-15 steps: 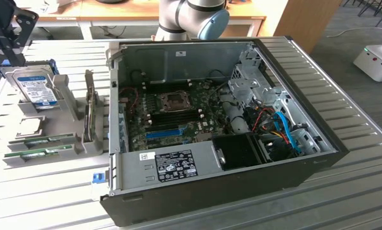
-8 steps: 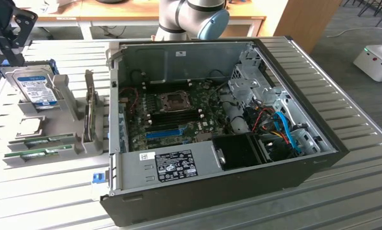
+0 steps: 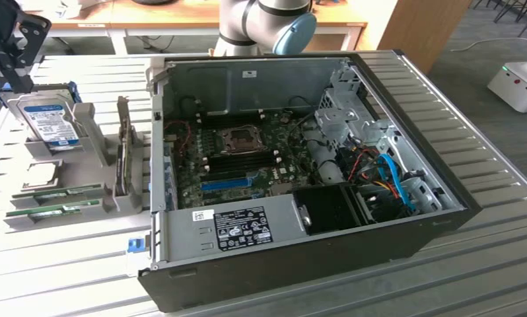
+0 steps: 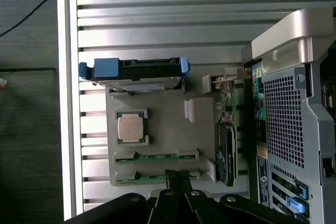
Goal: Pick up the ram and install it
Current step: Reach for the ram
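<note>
Two green sticks lie side by side in the grey holder (image 4: 157, 129) on the worktop (image 4: 157, 30); the ram (image 4: 149, 181) is the outer one, farthest from the hard drive (image 4: 142, 69); the fingers (image 4: 173, 176) hang above the holder, closed together, gripping nothing.

A: Saw what furniture?
B: Saw a ribbed metal table (image 3: 475, 264) up front, a wooden desk (image 3: 158, 20) behind, a wood panel (image 3: 413, 26) beside.
A: Noted the floor (image 3: 475, 39)?
B: Looked grey, carpeted. Carried a black cable (image 4: 26, 17) and chair legs (image 3: 508, 9).
</note>
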Robot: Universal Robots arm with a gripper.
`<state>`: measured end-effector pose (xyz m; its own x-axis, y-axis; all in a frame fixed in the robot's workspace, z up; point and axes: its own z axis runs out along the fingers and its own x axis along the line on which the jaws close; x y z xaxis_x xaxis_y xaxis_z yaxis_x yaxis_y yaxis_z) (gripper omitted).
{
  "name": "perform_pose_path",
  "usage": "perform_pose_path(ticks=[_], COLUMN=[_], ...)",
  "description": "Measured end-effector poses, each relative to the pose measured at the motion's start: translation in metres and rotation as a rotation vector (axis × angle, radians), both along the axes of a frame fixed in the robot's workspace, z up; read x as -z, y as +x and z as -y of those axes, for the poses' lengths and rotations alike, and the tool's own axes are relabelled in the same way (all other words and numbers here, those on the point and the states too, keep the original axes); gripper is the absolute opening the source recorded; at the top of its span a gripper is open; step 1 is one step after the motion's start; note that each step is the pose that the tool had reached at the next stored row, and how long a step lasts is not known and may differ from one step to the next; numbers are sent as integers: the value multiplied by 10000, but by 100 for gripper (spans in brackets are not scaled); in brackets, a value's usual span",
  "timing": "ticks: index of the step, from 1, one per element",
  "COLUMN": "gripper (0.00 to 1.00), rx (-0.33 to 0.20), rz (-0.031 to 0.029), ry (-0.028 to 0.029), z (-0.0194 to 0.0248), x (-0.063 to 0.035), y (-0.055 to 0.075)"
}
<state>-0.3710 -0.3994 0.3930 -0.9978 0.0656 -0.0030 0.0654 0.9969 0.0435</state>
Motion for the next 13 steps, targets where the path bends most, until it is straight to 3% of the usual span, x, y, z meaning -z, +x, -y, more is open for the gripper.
perform_pose_path(ticks=[13], gripper=[11], rx=[3], rz=[-1], ry=[0], z=[101], x=[0], y=[0])
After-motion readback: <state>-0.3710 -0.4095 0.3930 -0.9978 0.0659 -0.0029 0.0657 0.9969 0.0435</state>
